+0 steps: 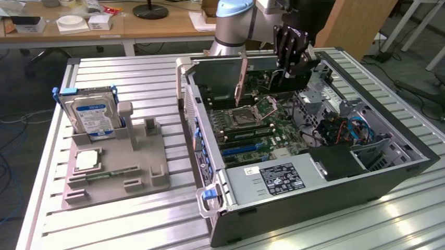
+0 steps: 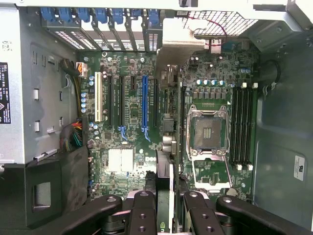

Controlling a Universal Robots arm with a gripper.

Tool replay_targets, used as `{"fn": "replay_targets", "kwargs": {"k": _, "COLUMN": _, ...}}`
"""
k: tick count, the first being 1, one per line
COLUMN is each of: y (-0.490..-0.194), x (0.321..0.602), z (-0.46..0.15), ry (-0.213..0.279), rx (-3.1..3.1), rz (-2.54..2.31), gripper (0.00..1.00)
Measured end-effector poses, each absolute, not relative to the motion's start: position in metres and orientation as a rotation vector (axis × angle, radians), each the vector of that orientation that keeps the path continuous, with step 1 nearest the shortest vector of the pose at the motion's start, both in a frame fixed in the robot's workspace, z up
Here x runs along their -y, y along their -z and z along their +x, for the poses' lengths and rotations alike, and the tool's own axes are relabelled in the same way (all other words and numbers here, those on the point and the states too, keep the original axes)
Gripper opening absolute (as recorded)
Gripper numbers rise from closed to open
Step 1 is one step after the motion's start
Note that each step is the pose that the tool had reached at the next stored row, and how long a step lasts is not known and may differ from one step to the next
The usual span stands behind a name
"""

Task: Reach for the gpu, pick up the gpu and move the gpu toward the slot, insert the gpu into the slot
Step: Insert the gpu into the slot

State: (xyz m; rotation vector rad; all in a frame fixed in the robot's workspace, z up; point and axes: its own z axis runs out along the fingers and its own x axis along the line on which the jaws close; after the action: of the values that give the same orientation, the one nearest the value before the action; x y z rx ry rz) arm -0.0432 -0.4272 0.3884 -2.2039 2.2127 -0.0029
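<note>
My gripper [image 1: 293,54] hangs above the open computer case and is shut on the gpu [image 1: 278,78], which hangs upright beneath it over the green motherboard [image 1: 278,138]. In the wrist view the gpu [image 2: 165,186] appears edge-on between the two black fingers [image 2: 142,203], with its metal end bracket [image 2: 181,44] reaching toward the case's rear openings. The long blue slot [image 2: 144,105] lies on the board well below the card, slightly to one side of the card's line. Black slots run parallel beside the blue one. The card stays clear of the board.
The square processor socket [image 2: 208,129] and memory slots [image 2: 242,127] flank the card on one side, the power supply [image 1: 278,177] on the other. Outside the case, a grey holder [image 1: 114,166] carries a hard drive [image 1: 94,117] at the exterior view's left. Cables [image 1: 351,130] crowd the case's right-hand part in that view.
</note>
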Motion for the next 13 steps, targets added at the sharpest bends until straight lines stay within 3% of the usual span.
{"fn": "replay_targets", "kwargs": {"k": 13, "y": -0.3884, "x": 0.4272, "z": -0.0435, "ry": 0.002, "rx": -2.213, "rz": -2.204, "gripper": 0.27}}
